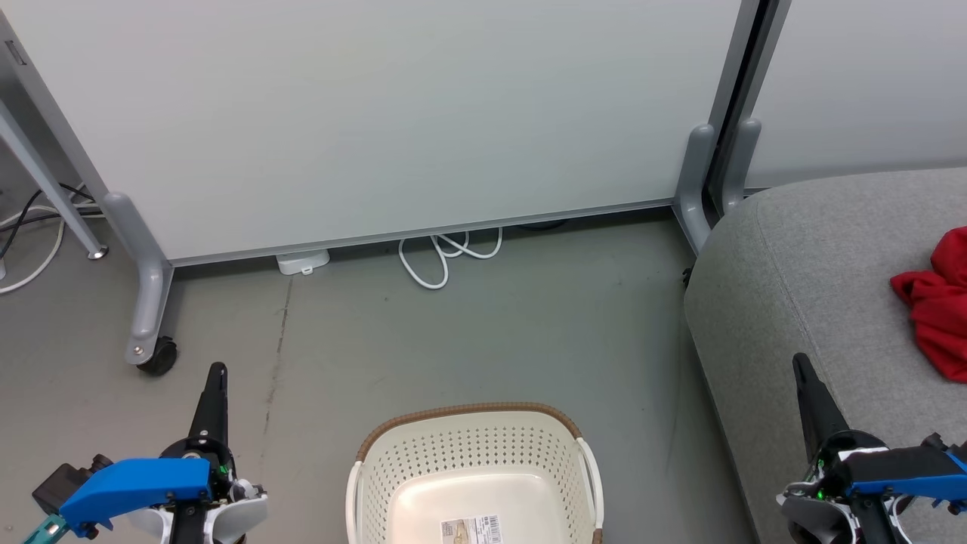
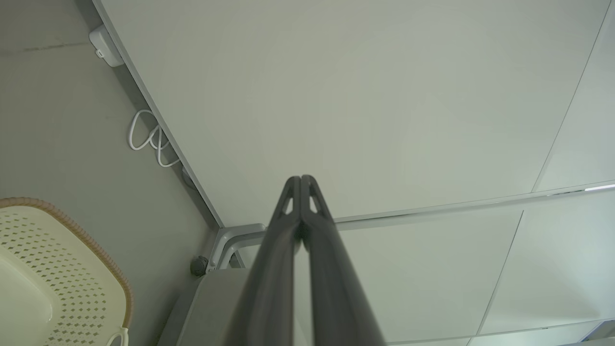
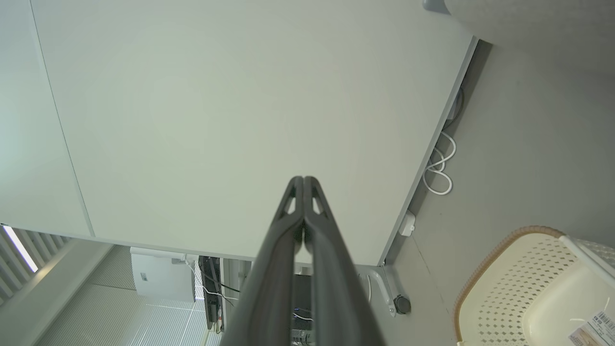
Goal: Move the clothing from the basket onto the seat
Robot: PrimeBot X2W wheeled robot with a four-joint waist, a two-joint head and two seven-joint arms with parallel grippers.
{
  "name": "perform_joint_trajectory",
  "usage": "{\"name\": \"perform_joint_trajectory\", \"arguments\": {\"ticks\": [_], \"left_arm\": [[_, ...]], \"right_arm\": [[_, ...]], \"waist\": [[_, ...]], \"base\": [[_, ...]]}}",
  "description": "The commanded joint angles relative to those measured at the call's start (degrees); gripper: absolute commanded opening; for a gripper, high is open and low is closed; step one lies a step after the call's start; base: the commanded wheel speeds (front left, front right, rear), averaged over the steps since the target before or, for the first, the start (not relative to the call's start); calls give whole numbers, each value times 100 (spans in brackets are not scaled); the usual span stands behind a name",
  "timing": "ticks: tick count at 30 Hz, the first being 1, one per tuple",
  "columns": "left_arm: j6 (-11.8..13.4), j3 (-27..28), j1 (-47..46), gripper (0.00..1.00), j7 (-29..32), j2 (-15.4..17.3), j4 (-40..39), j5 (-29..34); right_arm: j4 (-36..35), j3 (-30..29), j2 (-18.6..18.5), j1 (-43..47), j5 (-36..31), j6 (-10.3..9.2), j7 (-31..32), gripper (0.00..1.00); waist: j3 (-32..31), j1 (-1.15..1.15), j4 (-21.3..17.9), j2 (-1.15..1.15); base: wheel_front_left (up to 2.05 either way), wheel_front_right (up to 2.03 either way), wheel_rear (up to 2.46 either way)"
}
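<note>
Grey smooth floor (image 1: 491, 332) is bounded at the back by tall white partition panels (image 1: 378, 113) on castored feet. At right, part of the large grey fabric-upholstered seat (image 1: 816, 272) with rounded edges is shown. On the floor between the arms is set the cream-white perforated oval plastic basket (image 1: 468, 453) with brown woven-look rim; its visible floor is bare, though its near end is cut off. The bright red soft clothing (image 1: 940, 302) is seen lying on the seat cushion at the frame edge. The left pincer (image 1: 217, 374), above the floor, and the right pincer (image 1: 801, 366), over the seat's edge, are held with fingers pressed together, nothing clamped. The transfer is judged essentially complete; the basket's hidden near end should be checked, and the arms kept clear of the rim. A paper label (image 1: 472, 529) bearing a barcode is stuck to the basket floor; its print cannot be read.
</note>
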Motion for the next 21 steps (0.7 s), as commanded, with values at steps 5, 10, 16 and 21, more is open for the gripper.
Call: {"name": "perform_joint_trajectory", "arguments": {"ticks": [5,10,16,21], "left_arm": [[-42,72,-122,0,93,0,-53,-277],[-50,96,-122,0,147,-1,-63,-479],[-59,118,-129,0,209,-1,-77,-714],[-63,144,-140,0,254,-1,-89,-910]], "right_arm": [[-54,-26,-28,-82,296,3,99,0],[-61,-37,-29,-86,503,2,144,0],[-72,-51,-29,-91,748,2,210,0],[-78,-60,-29,-95,937,2,253,0]], "waist": [[6,0,-12,0],[11,0,-24,0],[17,0,-38,0],[23,0,-50,0]], "base": [[0,0,0],[0,0,0],[0,0,0],[0,0,0]]}}
